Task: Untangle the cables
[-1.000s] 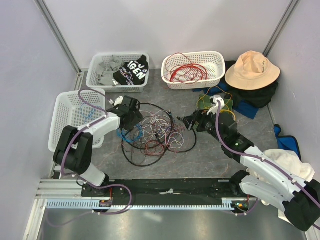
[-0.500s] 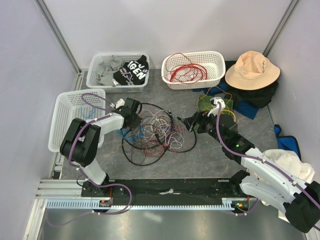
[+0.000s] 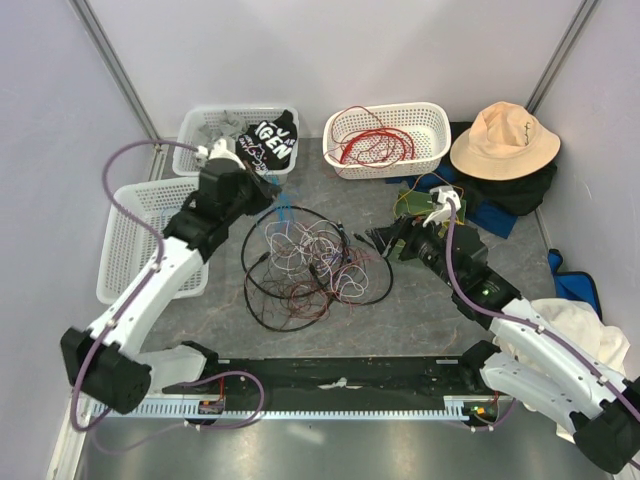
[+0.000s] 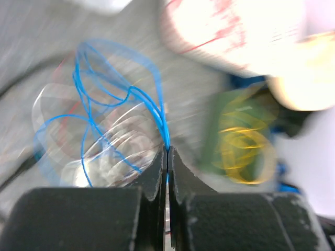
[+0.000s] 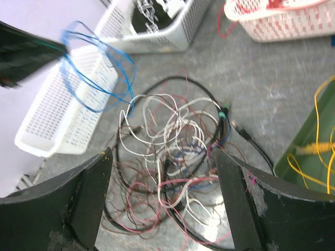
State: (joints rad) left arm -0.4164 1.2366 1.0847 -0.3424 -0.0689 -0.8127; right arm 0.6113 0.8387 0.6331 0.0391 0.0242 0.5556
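The blue cable (image 4: pixel 165 133) is now drawn up out of the tangled heap of cables (image 3: pixel 310 265) on the tabletop (image 3: pixel 430 310). It is clamped between the closed fingers of the left gripper (image 4: pixel 167 152), which were apart at the heap's left edge a second ago. One colour is thus judged nearly freed, and a white basket (image 3: pixel 140 230) is found close by. The right gripper (image 3: pixel 380 240) is held at the heap's right side, its fingers apart and nothing gripped.

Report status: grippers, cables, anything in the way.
Left gripper shut on blue cable, loops hanging. Right gripper open, beside heap. Blue tail hangs near heap's white wires; snag unclear.
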